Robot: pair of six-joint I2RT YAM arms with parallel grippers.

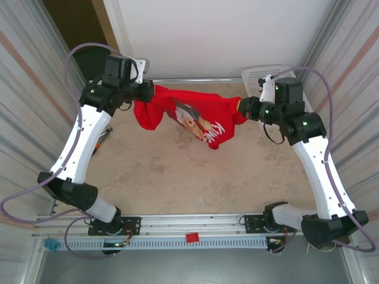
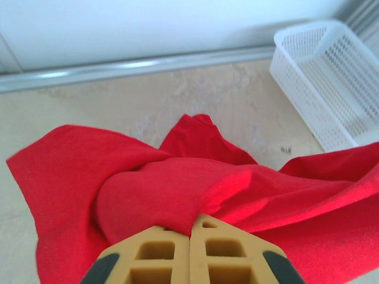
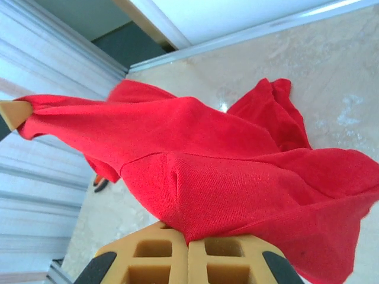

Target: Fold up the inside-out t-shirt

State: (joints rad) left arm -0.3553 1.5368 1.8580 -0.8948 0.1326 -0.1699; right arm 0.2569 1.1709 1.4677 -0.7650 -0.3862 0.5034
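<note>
The inside-out t-shirt [image 1: 189,115], bright red with a pale graphic and white lettering facing up, hangs stretched between my two grippers above the far half of the table. My left gripper [image 1: 145,92] is shut on its left end. In the left wrist view the tan fingers [image 2: 160,248] of that gripper [image 2: 190,228] pinch a bunched fold of the red cloth [image 2: 177,189]. My right gripper [image 1: 241,107] is shut on the right end. The right wrist view has this gripper [image 3: 189,239] clamping the cloth [image 3: 225,171], with the other gripper's tan fingertip [image 3: 15,112] at the far end.
A white basket [image 1: 266,74] [image 2: 331,83] stands at the back right corner. A small orange-and-black tool [image 1: 105,135] [image 3: 100,182] lies beside the left arm. Corrugated walls close both sides. A red block [image 1: 191,238] sits on the front rail.
</note>
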